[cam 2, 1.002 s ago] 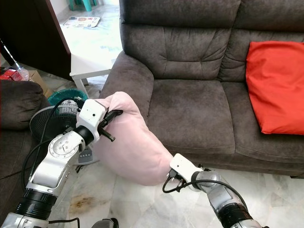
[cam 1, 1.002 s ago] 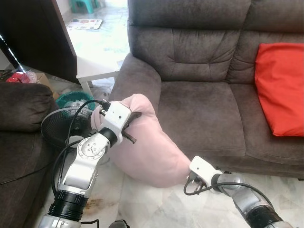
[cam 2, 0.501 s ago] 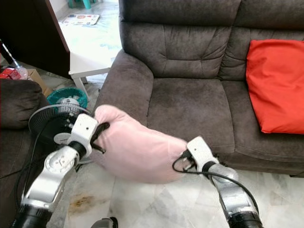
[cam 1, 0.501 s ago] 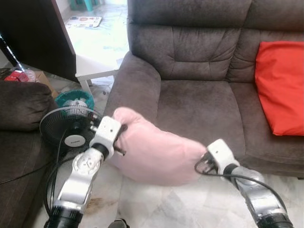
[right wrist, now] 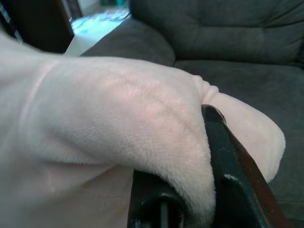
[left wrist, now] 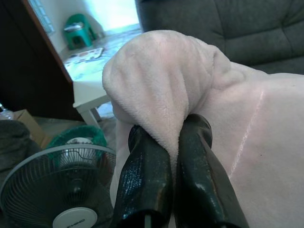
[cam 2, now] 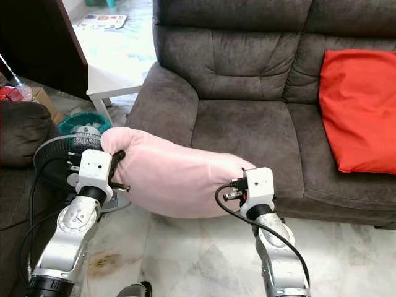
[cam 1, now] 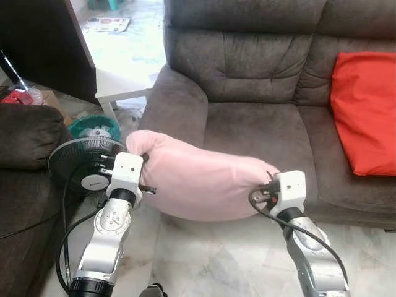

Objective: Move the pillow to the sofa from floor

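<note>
The pink pillow (cam 1: 204,182) hangs lengthwise in front of the grey sofa (cam 1: 260,133), clear of the floor (cam 1: 210,260) — the left tool (left wrist: 172,142) pinches one end, the right tool (right wrist: 190,156) pinches the other. A red cushion (cam 1: 364,111) lies on the sofa.

Soft, fuzzy pink fleece pillow (cam 1: 198,182); matt brown suede-like sofa (cam 1: 260,68); glossy marble floor (cam 1: 210,260).

A soft pink pillow (cam 1: 198,179) hangs level above the floor, pinched at both ends, just before the front edge of the grey sofa (cam 1: 260,136).
</note>
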{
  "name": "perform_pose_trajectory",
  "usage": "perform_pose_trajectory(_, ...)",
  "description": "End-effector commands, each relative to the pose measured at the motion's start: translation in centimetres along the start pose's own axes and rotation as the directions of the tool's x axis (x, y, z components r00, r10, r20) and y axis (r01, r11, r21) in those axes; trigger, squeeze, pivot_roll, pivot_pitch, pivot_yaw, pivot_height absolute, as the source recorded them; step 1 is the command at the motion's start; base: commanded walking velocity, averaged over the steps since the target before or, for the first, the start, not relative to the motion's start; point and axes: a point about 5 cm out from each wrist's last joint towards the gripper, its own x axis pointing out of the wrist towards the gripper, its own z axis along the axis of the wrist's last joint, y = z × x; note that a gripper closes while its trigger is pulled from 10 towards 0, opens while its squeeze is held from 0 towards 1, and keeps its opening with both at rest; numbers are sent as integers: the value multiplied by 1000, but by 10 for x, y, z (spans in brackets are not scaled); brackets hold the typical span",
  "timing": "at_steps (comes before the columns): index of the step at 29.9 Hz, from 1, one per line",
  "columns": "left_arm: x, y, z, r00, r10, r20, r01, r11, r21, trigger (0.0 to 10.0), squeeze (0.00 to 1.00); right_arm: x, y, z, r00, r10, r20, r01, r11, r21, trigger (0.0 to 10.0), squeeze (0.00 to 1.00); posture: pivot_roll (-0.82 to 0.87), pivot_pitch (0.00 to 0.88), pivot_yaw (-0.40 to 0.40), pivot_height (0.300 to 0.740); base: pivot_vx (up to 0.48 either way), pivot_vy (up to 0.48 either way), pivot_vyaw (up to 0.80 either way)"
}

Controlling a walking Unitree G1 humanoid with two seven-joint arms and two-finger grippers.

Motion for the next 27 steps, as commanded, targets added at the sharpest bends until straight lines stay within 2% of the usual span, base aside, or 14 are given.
perform_pose_trajectory(1,-2,4,10,997,31,64,-32,999,19,10000,0,2,-6,26,990,-49,133,45,999,27,10000,0,153,108,-23,740,0,0,0)
perform_pose_trajectory(8,-3,2,9,997,24,75,-26,999,24,10000,0,6,-2,31,985,-69,161,59,996,66,10000,0,147,55,-20,740,0,0,0)
perform_pose_trajectory(11,-2,2,10,996,27,81,-28,999,19,10000,0,8,1,30,985,-57,160,50,998,45,10000,0,155,26,-23,740,0,0,0)
perform_pose_trajectory(18,-1,8,10,996,43,83,-45,999,16,10000,0,9,-2,33,984,-64,165,60,998,33,10000,0,143,39,-24,740,0,0,0)
perform_pose_trajectory(27,1,7,15,993,40,107,-42,999,15,10000,0,11,1,33,985,-56,161,52,998,28,10000,0,150,36,-23,740,0,0,0)
